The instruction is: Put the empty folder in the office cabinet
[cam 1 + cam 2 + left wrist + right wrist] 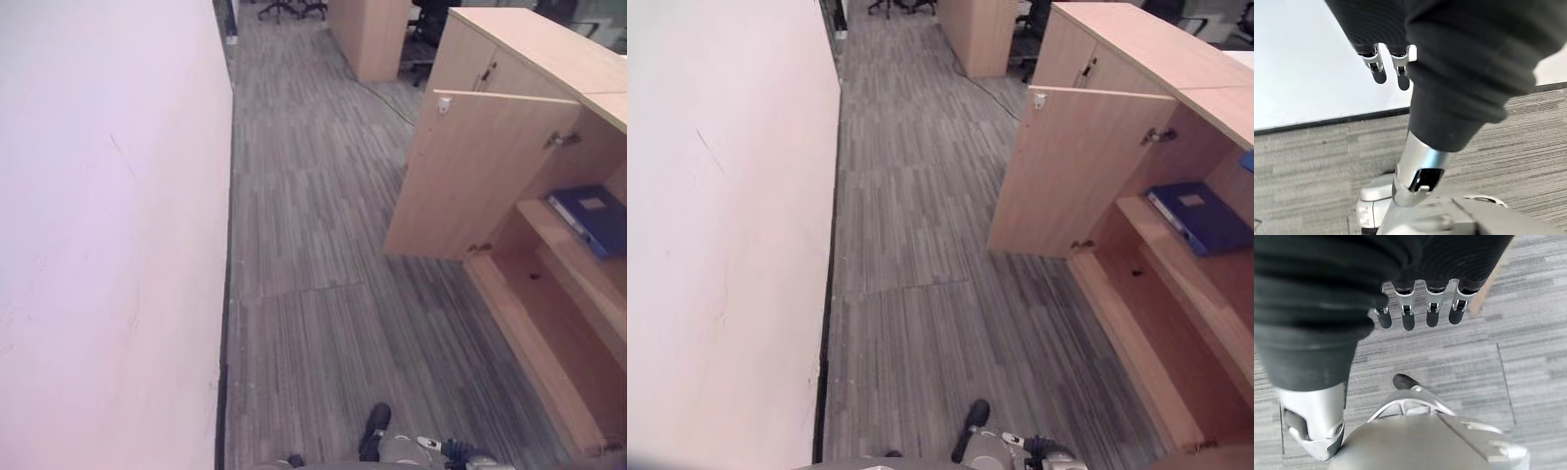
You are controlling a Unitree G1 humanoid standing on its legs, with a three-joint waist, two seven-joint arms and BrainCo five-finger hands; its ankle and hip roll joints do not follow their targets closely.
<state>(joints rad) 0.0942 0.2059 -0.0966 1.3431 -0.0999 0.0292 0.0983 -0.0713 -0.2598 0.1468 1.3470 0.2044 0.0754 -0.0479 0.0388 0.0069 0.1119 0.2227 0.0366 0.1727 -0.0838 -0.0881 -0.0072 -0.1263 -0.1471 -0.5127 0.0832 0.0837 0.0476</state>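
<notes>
Blue folder (1200,217) flat on cabinet shelf (1176,257) (door open)

The cabinet (549,245) is set to the right of the carpeted floor (313,245), with its door (480,176) swung open toward the aisle. Inside the cabinet, a folder (591,217) is laid flat on the shelf (568,250). A wall (108,235) is placed left of the cabinet, across the floor. Office chairs (292,9) are seen well behind the cabinet.
</notes>
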